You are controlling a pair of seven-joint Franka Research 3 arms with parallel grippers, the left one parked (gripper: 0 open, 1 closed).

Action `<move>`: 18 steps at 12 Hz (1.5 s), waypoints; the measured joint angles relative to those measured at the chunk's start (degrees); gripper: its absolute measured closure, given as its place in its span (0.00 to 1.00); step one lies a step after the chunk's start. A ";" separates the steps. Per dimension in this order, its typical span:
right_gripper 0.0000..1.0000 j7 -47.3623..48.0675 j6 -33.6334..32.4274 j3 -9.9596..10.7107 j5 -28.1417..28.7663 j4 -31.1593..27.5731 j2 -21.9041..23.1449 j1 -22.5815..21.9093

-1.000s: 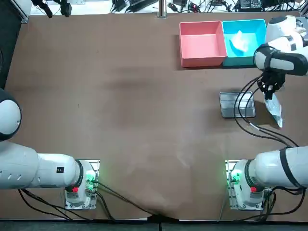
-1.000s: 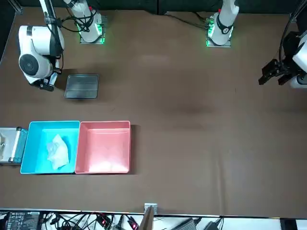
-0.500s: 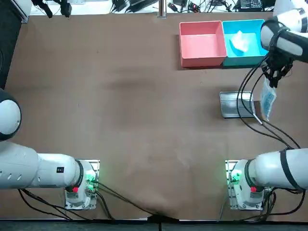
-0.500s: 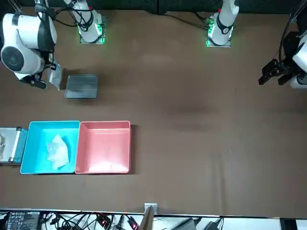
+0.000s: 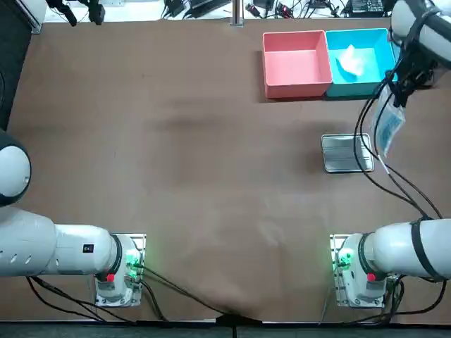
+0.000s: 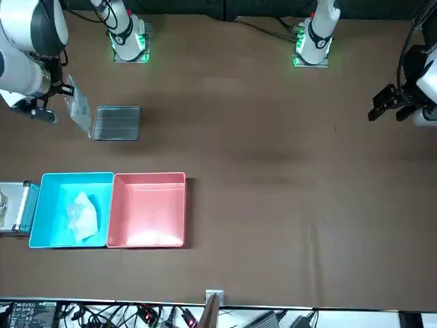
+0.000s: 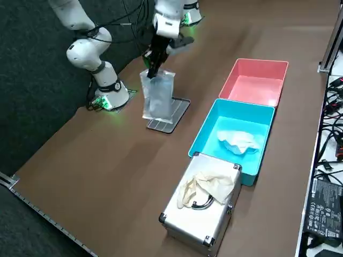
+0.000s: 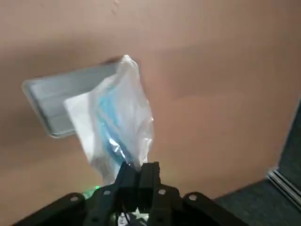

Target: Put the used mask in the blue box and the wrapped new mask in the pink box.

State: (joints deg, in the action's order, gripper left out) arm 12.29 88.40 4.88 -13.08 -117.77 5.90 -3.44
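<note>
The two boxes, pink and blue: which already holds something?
The blue plastic box, holding a crumpled white mask; the pink plastic box is empty. The right gripper, gripping a wrapped mask, hangs near it.

no text, brand, number or sign readable in any view. black device (image 7: 322, 210) at table edge: white label, print too small to read. wrapped mask (image 7: 157, 97), pinched at top by right gripper (image 7: 152, 72) in air over tray (image 7: 180, 109): wrapper print not legible. blue box (image 7: 206, 128), pink box (image 7: 252, 88), metal case (image 7: 220, 206): no lettering made out.
</note>
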 joint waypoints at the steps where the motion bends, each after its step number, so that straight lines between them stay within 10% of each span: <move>1: 0.99 -0.03 -0.03 -0.02 1.30 1.68 -0.01 -0.42; 8: 0.99 4.67 0.37 -0.23 9.88 18.80 -3.27 -5.06; 18: 0.99 27.44 11.31 -0.38 10.00 38.33 -24.74 -16.73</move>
State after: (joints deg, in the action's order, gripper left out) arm 39.73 99.72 4.50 -3.08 -79.44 -18.83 -20.17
